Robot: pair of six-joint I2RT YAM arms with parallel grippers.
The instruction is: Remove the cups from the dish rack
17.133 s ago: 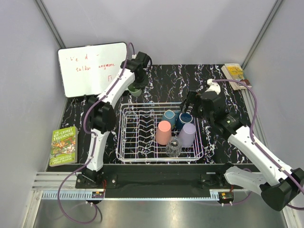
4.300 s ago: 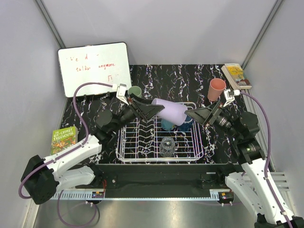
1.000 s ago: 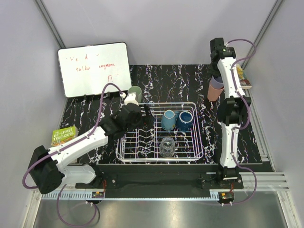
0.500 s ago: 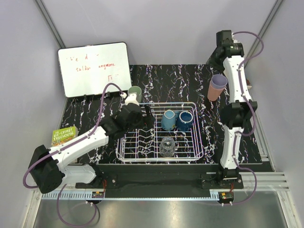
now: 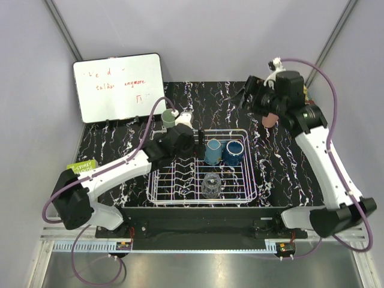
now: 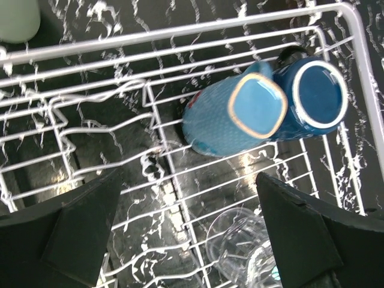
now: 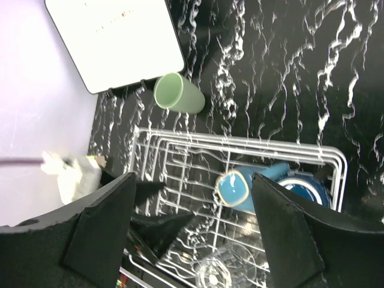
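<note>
The white wire dish rack point(image 5: 157, 191) holds a teal cup point(image 5: 212, 151), a dark blue cup point(image 5: 233, 152) and a clear glass point(image 5: 209, 185). A pale green cup point(image 5: 170, 118) stands on the table behind the rack. A salmon pink cup point(image 5: 269, 120) peeks out under the right arm at the back right. My left gripper point(image 5: 197, 141) hovers open over the rack's left half, with the teal cup point(image 6: 240, 117) and the clear glass point(image 6: 246, 252) ahead of it. My right gripper point(image 5: 249, 96) is open and empty, high above the table's back, looking down on the rack point(image 7: 240, 143).
A whiteboard point(image 5: 117, 87) leans at the back left. A green book point(image 5: 81, 170) lies at the left edge, partly under the left arm. Grey walls close in the table on three sides.
My right gripper opened, left the lavender cup in the pink one, and swung left toward the rack. My left gripper slid right over the rack.
</note>
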